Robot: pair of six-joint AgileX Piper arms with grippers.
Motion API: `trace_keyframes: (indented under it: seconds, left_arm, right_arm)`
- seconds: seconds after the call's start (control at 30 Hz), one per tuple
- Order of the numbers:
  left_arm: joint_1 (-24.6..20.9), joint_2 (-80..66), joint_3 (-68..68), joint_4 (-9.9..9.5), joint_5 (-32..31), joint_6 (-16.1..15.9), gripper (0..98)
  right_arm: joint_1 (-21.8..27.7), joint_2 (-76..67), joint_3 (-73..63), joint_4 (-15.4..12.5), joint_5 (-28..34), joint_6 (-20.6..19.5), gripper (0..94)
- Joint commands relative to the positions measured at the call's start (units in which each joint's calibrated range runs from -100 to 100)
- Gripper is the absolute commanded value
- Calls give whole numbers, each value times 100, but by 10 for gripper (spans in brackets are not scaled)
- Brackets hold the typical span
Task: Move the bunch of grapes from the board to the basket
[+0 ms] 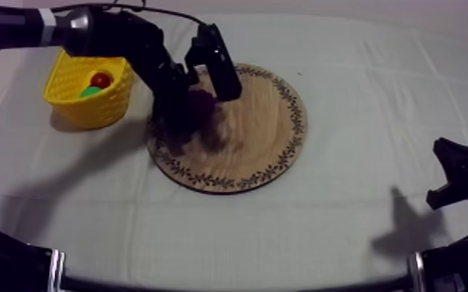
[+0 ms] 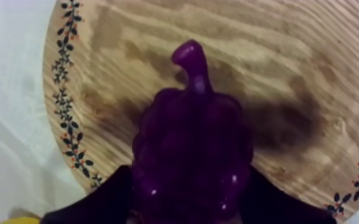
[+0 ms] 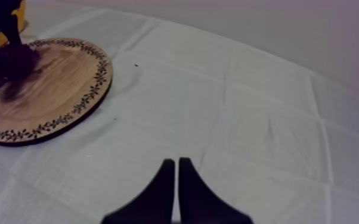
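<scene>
Grey-white cloth over worktop. Wooden board at centre, yellow basket just beside it. Left end effector clamped on bunch of grapes over board's basket-side part. Right end effector fingers together, idle. Grapes likely light, stiff, glossy, so slippery: best held across broad body, not stem.

You have open cloth everywhere to the right of the board, and the board's right half is bare. Its left part is taken up by your left gripper, closed round the grapes. The basket stands just beside the board's left edge. A small red fruit and something green lie inside it, and your left arm crosses by its far rim.
</scene>
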Motion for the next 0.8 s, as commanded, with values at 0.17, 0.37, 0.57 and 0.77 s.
trace_keyframes:
  seconds: [0.17,0.37,0.57,0.77]
  left_arm:
    - [-97,-886,412,18,374,-58,443]
    - [-275,-1797,936,22,958,-80,443]
    - [-366,-2669,1317,-38,1449,33,463]
    - [-389,-3102,999,-94,1686,401,474]
  right_arm:
    - [2,-1,-3,1,0,1,4]
    - [2,-1,-3,1,0,1,4]
    - [2,-1,-3,1,0,1,4]
    - [2,-1,-3,1,0,2,4]
